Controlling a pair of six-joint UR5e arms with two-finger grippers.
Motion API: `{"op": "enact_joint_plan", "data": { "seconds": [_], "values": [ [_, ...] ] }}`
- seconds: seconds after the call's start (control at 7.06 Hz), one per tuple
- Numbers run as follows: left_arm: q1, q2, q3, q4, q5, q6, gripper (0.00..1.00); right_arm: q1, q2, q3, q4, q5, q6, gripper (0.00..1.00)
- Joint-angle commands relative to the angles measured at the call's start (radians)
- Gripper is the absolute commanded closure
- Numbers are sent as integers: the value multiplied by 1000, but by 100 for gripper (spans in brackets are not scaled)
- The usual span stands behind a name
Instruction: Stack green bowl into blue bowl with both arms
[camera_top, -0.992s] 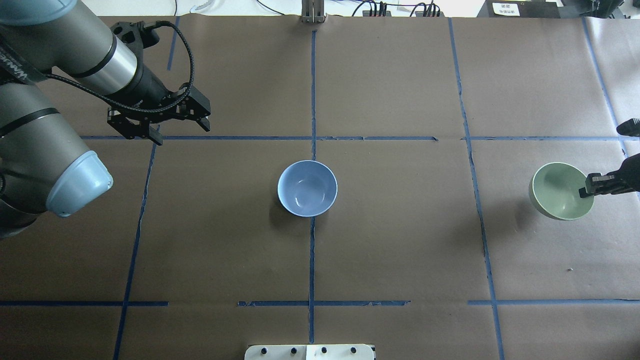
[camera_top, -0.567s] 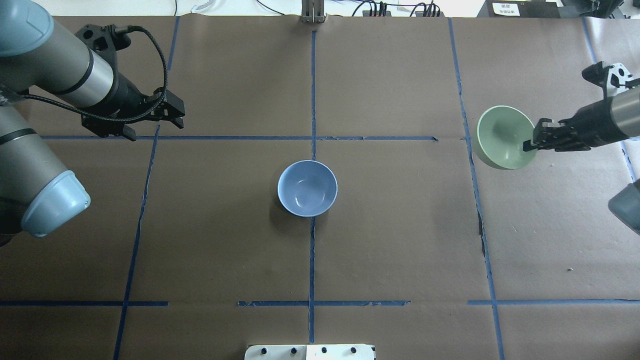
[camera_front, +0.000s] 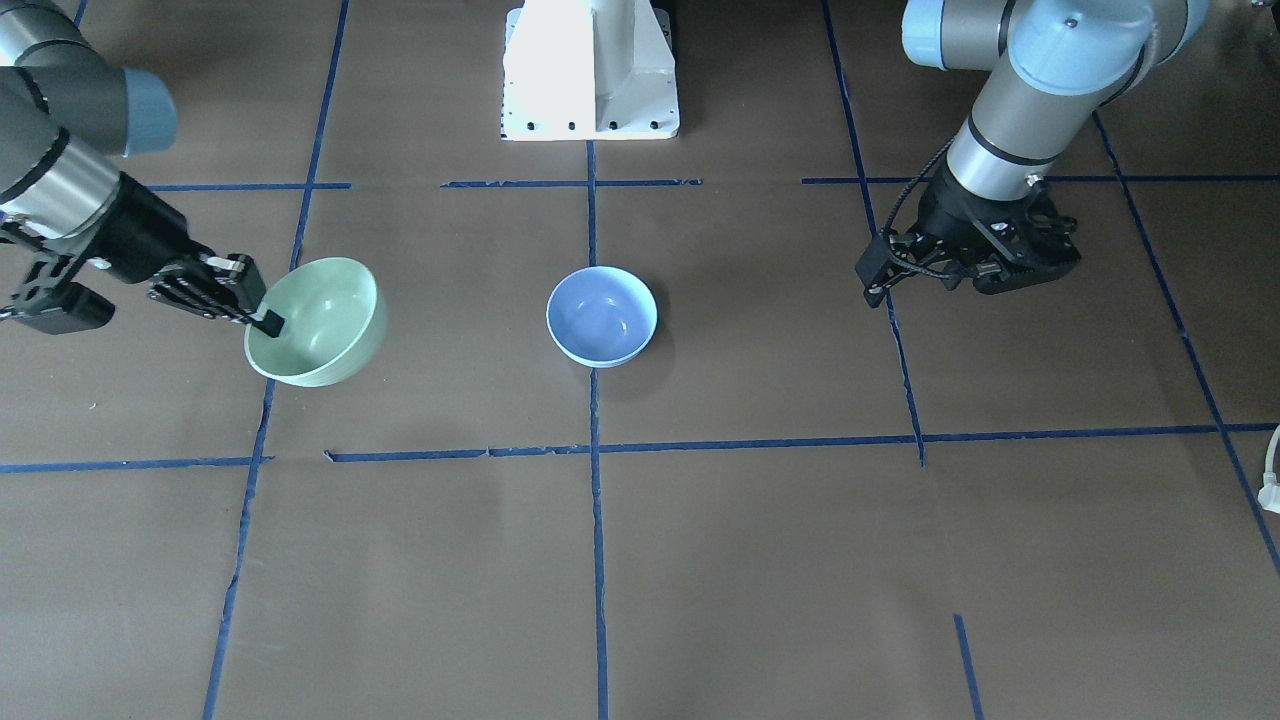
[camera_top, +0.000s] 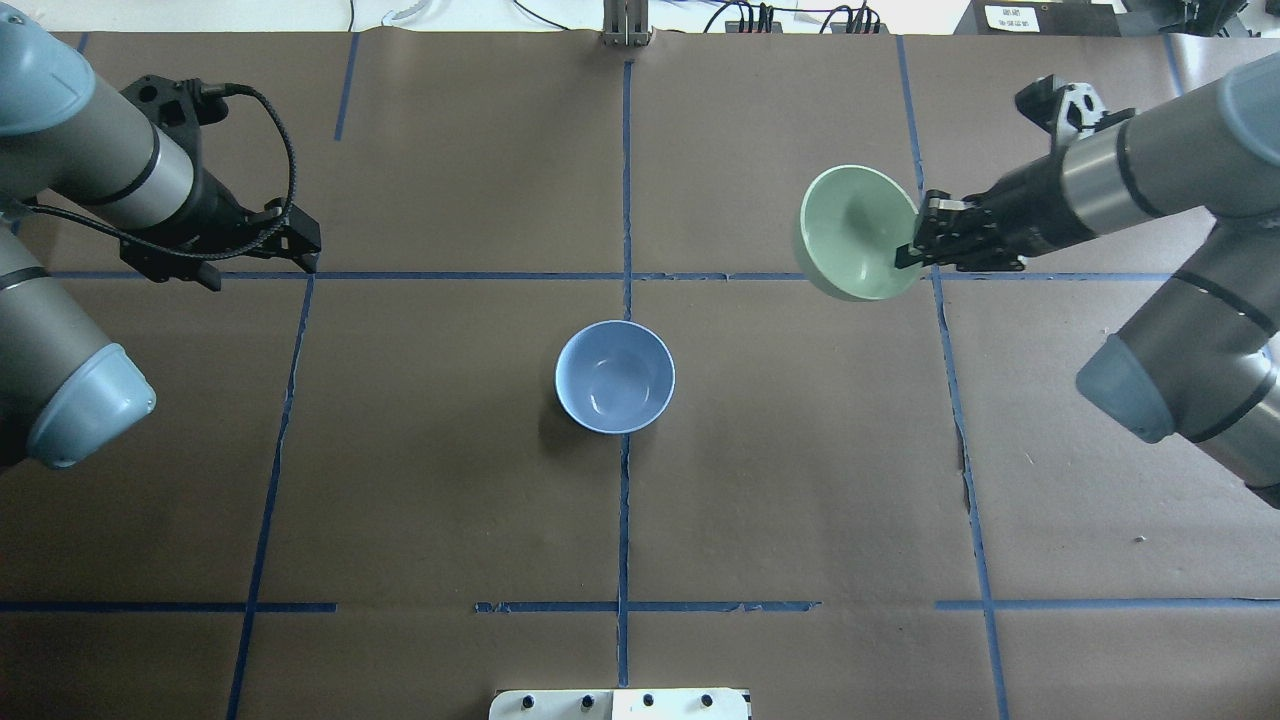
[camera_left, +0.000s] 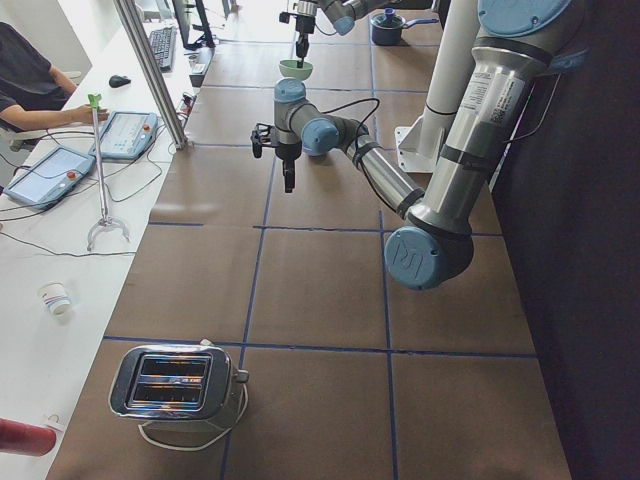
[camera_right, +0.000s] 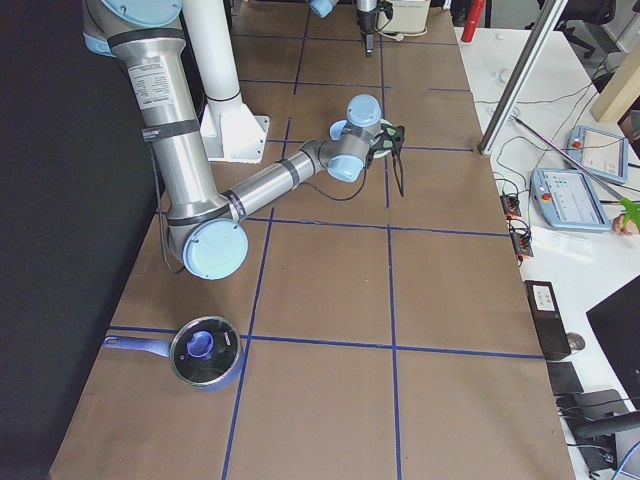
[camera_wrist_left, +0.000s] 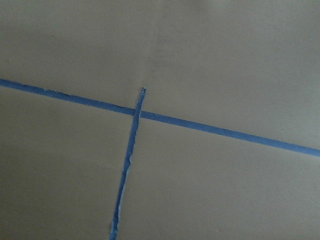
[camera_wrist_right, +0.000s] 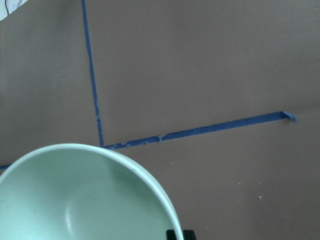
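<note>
The blue bowl (camera_top: 614, 376) sits upright at the table's centre, on the middle blue tape line; it also shows in the front view (camera_front: 601, 315). My right gripper (camera_top: 905, 255) is shut on the rim of the green bowl (camera_top: 850, 235) and holds it tilted above the table, to the right of and beyond the blue bowl. The green bowl also shows in the front view (camera_front: 325, 315) and fills the lower left of the right wrist view (camera_wrist_right: 75, 200). My left gripper (camera_top: 258, 262) is open and empty at the far left, over a tape crossing, well away from both bowls.
The white pedestal base (camera_front: 590, 70) stands at the robot's side of the table. A toaster (camera_left: 175, 385) sits at the left end. A blue pot with a dark lid (camera_right: 205, 352) sits at the right end. Blue tape lines grid the brown table cover.
My right gripper has lifted the green bowl and carried it left and further away, towards the table's middle. My left arm has drawn back to the left.
</note>
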Motion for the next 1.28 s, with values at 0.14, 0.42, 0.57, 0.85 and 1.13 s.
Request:
{"op": "enact_joint_plan", "data": {
  "seconds": [0.14, 0.42, 0.57, 0.85, 1.13],
  "values": [
    [-124, 138, 11, 8, -4, 330, 0, -239, 85, -15, -4, -232, 89, 100],
    [-133, 146, 23, 5, -7, 332, 0, -333, 133, -49, -4, -333, 113, 99],
    [-135, 146, 34, 3, -7, 332, 0, -344, 149, -67, -4, -333, 116, 98],
    [-136, 146, 37, 3, -5, 333, 0, -347, 170, -101, -2, -348, 116, 97],
    [-153, 146, 30, 3, -17, 333, 0, -347, 170, -113, 2, -367, 111, 11]
  ]
}}
